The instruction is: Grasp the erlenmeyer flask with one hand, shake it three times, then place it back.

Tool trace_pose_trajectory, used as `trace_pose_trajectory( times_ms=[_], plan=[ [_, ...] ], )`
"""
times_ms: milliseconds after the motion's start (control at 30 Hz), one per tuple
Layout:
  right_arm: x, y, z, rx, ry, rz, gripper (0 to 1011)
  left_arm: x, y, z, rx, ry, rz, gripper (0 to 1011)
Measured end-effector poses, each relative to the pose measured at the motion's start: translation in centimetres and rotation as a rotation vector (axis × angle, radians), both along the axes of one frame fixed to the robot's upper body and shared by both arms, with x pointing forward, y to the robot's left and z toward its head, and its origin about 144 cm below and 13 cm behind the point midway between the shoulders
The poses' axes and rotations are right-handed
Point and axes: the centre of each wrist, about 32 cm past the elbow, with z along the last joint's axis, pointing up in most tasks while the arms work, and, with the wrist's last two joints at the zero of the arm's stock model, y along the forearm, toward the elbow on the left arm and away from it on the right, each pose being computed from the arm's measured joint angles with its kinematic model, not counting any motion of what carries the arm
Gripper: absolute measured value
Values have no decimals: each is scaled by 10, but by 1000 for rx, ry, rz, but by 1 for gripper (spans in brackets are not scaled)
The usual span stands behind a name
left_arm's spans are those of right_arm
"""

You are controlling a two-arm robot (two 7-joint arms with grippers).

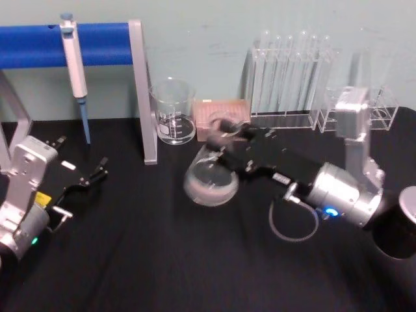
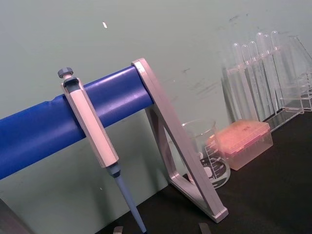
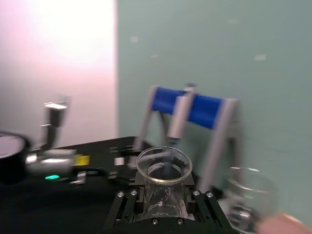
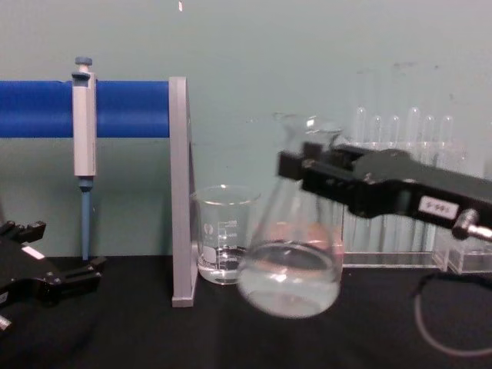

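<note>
We find the clear glass conical erlenmeyer flask point(image 1: 209, 182) point(image 4: 290, 269) point(image 3: 163, 168) near the middle of the black tabletop point(image 1: 162, 260), tilted, with its wide round base swung lower and towards the left of its neck. The black boxy right claw point(image 1: 223, 135) point(image 4: 309, 165) point(image 3: 163, 207) reaches in from the right and is clenched on the flask's narrow neck just below the flared rim, one jaw on either side. The base clears the tabletop.

Just behind and to the left of the flask stands a straight-sided glass beaker point(image 1: 174, 120) point(image 4: 223, 246) beside a grey stand upright point(image 1: 142, 91). The left claw point(image 1: 91, 175) point(image 4: 58, 280) rests at the left, well apart, its jaws spread and holding nothing.
</note>
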Motion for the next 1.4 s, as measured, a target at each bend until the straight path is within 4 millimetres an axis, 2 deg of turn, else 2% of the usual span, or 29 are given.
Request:
trace_pose_trajectory(
  times_ms=[467, 733, 1000, 1400],
  plan=[
    [-14, -44, 3, 18, -34, -483, 449, 0, 0, 0, 0, 0, 0, 1001],
    [-19, -58, 6, 14, -37, -630, 449, 0, 0, 0, 0, 0, 0, 1001],
    [-18, -54, 6, 14, -34, -613, 449, 0, 0, 0, 0, 0, 0, 1001],
    [-9, -26, 6, 18, -22, -279, 449, 0, 0, 0, 0, 0, 0, 1001]
  ],
)
